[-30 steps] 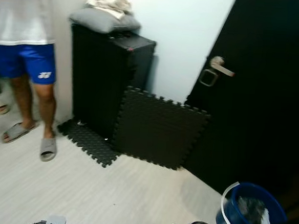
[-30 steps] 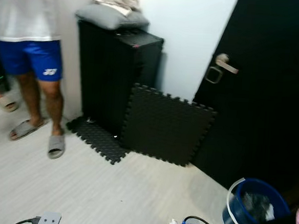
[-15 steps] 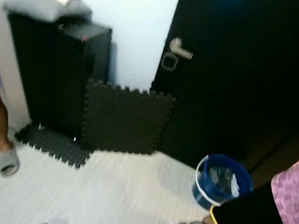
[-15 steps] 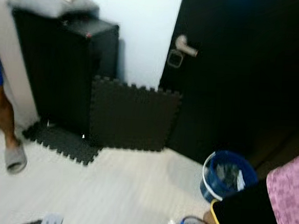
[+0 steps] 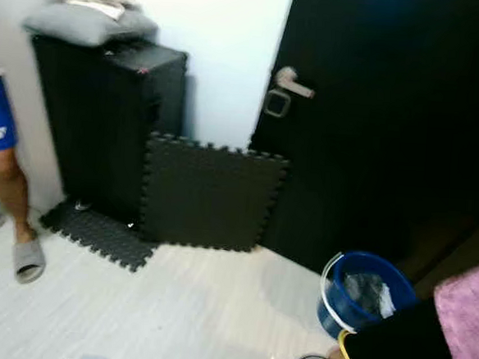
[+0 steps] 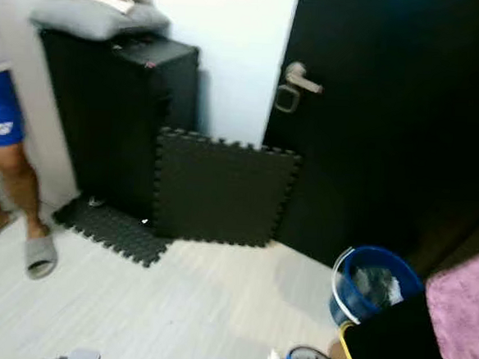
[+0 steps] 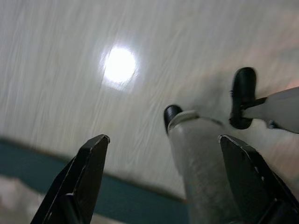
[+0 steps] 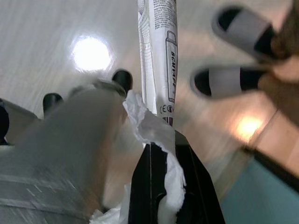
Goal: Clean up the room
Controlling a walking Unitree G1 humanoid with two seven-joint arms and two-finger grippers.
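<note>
While left end effector (image 7: 159, 182) gapes wide, printed wrapper (image 8: 157, 56) pinched in right end effector (image 8: 161, 186).

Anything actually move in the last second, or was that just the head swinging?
Mostly the head: the view turned right, then eased back left, so the blue bucket now sits further into view and the person sits at the left edge. The foam mat still leans by the black cabinet and the door is shut as before. The right pincer grips a white wrapper; the left pincer hangs open.
</note>
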